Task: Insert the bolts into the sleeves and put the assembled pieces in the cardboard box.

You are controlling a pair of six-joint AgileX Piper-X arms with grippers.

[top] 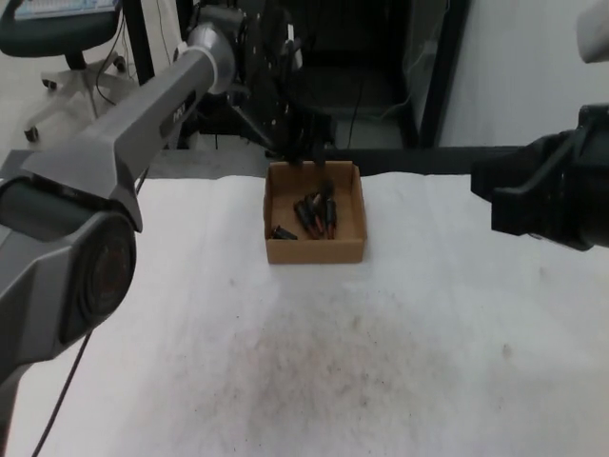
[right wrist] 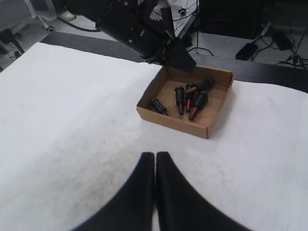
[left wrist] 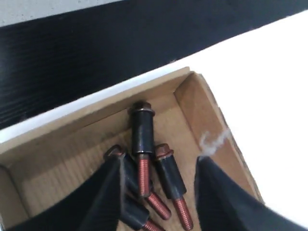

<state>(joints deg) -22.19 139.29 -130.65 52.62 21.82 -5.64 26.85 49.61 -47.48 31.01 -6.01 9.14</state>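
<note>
We record a white cloth [top: 447, 314] covering the bench, with a grey smudged patch [top: 324, 357] on its near middle. The right gripper [right wrist: 155, 156] hangs above the near part of this cloth with its two fingers pressed together and nothing between them. In the high view the right arm's dark wrist [top: 552, 190] stands at the right edge.

Farther on, by the cloth's far edge, sits the cardboard box [top: 314, 250]. Inside lie several assembled pieces [top: 314, 214], each a copper-coloured bolt in a dark sleeve. One piece [right wrist: 158, 106] lies apart at the near left corner, and the rest are bunched toward the middle.

The left gripper [top: 303, 157] hangs over the far side of the box with its fingers spread apart. Its wrist view looks down between them onto the pieces and shows the bolt threads and flanged heads, detail the high view does not give.

The left arm [top: 143, 124] carries white lettering that we cannot make out.

Beyond the cloth runs a black strip [top: 419, 157]. Behind it we note an office chair [top: 67, 38] at far left and cables [right wrist: 269, 43] on the floor.
</note>
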